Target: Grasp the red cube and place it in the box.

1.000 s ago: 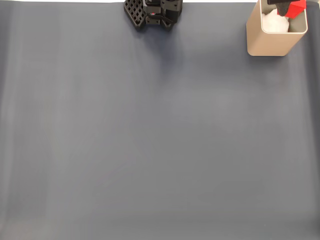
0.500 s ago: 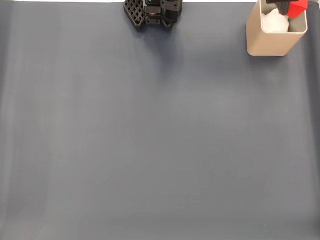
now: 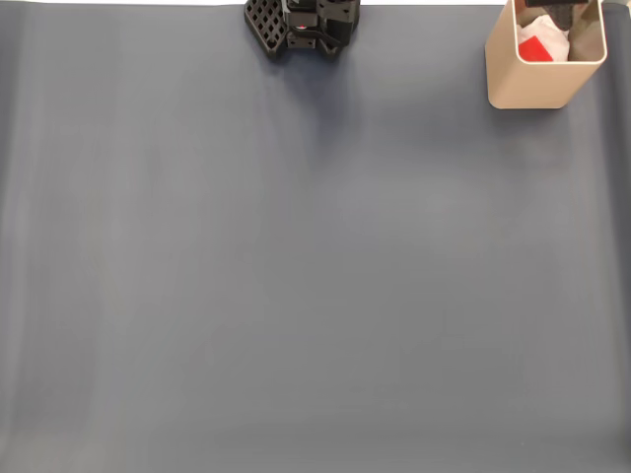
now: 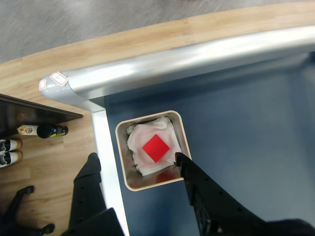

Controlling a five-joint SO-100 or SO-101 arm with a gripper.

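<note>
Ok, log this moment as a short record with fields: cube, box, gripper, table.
cube: red cube lies inside the box on white crumpled padding
box: tan box upright on the mat, at the table corner
gripper: gripper open, above the box, a finger on either side
table: dark grey mat, metal edge rail

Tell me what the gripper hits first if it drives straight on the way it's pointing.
Probably the box. In the wrist view the open gripper points down over it, straddling its opening; the red cube lies inside on white padding. Depth is unclear.
</note>
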